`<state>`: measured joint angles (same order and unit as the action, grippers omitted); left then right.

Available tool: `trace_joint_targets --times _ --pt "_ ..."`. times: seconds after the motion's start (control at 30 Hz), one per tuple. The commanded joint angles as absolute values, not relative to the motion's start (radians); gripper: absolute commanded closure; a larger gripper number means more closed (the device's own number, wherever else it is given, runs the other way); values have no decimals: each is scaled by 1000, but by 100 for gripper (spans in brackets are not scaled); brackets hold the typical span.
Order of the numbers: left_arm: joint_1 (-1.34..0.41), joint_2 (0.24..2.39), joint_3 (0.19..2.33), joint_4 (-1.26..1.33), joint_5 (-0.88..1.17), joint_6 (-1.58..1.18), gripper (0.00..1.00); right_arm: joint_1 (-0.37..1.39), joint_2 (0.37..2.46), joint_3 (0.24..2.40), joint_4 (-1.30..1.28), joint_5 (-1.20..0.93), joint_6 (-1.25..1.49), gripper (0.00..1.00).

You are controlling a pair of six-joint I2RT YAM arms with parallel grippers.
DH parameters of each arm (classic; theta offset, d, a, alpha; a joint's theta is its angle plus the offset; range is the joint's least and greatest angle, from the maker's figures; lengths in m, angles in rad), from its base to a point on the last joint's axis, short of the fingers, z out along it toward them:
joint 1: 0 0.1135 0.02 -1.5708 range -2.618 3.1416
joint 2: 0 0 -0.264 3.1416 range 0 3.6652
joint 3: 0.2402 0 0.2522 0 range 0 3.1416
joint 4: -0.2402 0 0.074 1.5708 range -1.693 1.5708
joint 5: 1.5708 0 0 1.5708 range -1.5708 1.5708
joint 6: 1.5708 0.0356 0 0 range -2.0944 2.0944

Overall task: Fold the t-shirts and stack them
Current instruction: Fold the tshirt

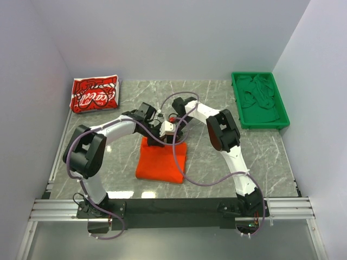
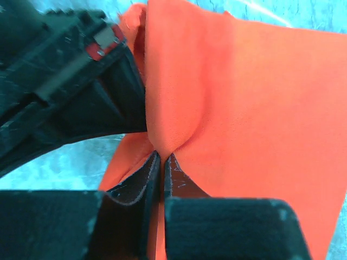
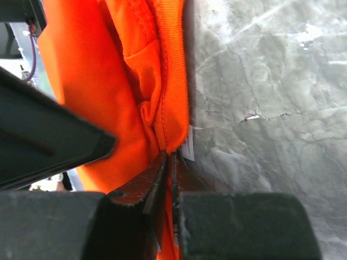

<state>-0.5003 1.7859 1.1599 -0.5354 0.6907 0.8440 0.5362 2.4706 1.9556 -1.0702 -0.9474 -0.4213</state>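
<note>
Black left jaws fill the foreground of the left wrist view, pressed together on a pinch of the orange shirt [image 2: 249,135], whose cloth puckers into a soft ridge just above the grip. Right jaws, as close in the right wrist view, are likewise closed on the shirt's thick hemmed edge, where a small white tag [image 3: 188,147] sticks out beside the grey marbled desk [image 3: 265,81]. From above, the left arm [image 1: 111,131] and right arm [image 1: 223,131] bend inward and meet over the far edge of the shirt, their wrists just beside each other. The shirt lies near the middle of the desk as a rough folded rectangle, its near end flat on the surface. I cannot tell whether the gripped far edge is raised off the desk. A purple cable [image 1: 209,183] trails across the right side of the shirt toward the right arm. The red shirt [image 1: 95,93], printed with white script, sits folded at the far left corner, well apart from the orange one. A green tray [image 1: 261,125] stands at the far right with green cloth [image 1: 260,96] bundled inside
</note>
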Motion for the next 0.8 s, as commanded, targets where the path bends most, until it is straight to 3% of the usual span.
trace_joint_targets --times 0.0,0.13,0.53,0.77 --pt "-497 1712 1190 -503 698 833 92 546 2468 1965 -1083 -908 -471 90" --pt "-495 1709 1213 -502 677 864 99 545 2476 1977 -1077 -910 -477 95" --pt "-453 1804 1243 -399 647 882 99 538 2490 2034 -1094 -888 -492 96" --pt "-454 1838 1227 -356 655 882 94 509 2505 2129 -1098 -772 -460 87"
